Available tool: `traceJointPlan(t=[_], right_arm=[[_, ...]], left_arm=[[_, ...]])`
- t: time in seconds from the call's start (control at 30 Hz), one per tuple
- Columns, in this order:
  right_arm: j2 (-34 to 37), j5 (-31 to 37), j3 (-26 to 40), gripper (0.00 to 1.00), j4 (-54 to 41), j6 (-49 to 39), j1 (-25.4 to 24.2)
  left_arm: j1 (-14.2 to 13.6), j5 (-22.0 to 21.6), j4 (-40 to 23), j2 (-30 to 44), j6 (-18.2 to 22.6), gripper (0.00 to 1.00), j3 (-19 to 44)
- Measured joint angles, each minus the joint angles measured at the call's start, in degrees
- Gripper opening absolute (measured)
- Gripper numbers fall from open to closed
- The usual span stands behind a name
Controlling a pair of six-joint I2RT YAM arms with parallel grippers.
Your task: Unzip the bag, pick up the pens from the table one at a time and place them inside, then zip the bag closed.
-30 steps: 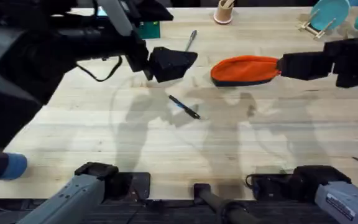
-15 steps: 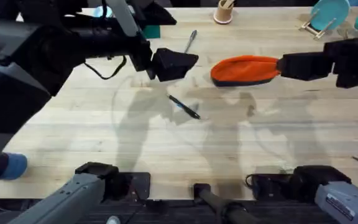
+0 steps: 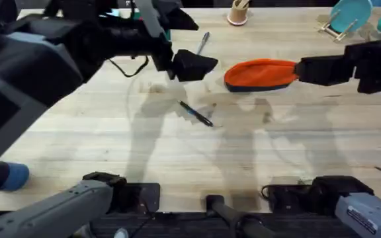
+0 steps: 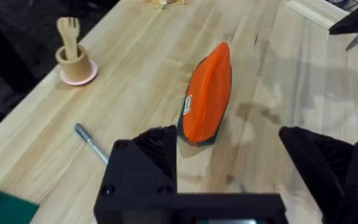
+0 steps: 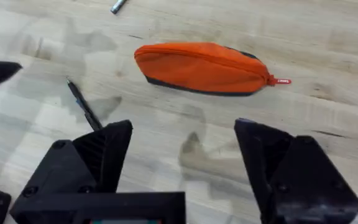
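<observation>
A pale wooden bench (image 3: 177, 152) of jointed planks is seen from above, with an orange-red zip bag (image 3: 262, 74) lying on its side toward the far middle. The bag's zip is seen closed along its top edge in the right wrist view, with a small pull tab (image 5: 282, 81) at one end.

A black pen with a blue band (image 3: 196, 113) lies on the bench nearer the arm bases, apart from the bag. A second, grey metallic pen (image 3: 203, 43) lies farther back, between the bag and a tan cup (image 3: 237, 12) that holds pale sticks.

The left hand (image 3: 200, 65) is held above the bench just beside the bag's left end, not touching it. In its wrist view, its black fingers (image 4: 143, 163) are spread wide, with the bag (image 4: 207, 93) seen beyond the gap.

The right hand (image 3: 306, 69) is held high above the bench, clear of the bag. In its wrist view, its fingers (image 5: 86, 163) are spread, nothing is pinched, and the bag (image 5: 204, 67) lies beyond them.
</observation>
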Motion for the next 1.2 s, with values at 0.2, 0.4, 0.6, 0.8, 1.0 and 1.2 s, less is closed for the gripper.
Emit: traceJointPlan(t=[0.2,0.4,0.6,0.8,1.0,1.2], right_arm=[[0.00,0.00,0.00,0.996,0.00,0.00,0.00],[0.00,0.00,0.02,0.996,0.00,0.00,0.00],[0.00,0.00,0.02,0.996,0.00,0.00,0.00],[0.00,0.00,0.02,0.996,-0.02,0.00,0.00],[0.00,0.00,0.02,0.996,0.00,0.00,0.00],[0.00,0.00,0.02,0.996,0.00,0.00,0.00]], left_arm=[[-2.28,0.77,4.77,4.77,0.00,0.993,0.00],[-5.08,0.84,10.69,10.09,-0.01,0.994,0.00],[-7.93,0.93,15.68,15.15,-0.02,0.993,0.00],[-9.94,0.98,18.82,19.54,0.00,0.992,0.00],[-10.35,0.95,22.56,24.35,-0.02,0.993,0.00],[-10.72,0.90,26.73,27.42,-0.02,0.993,0.00]])
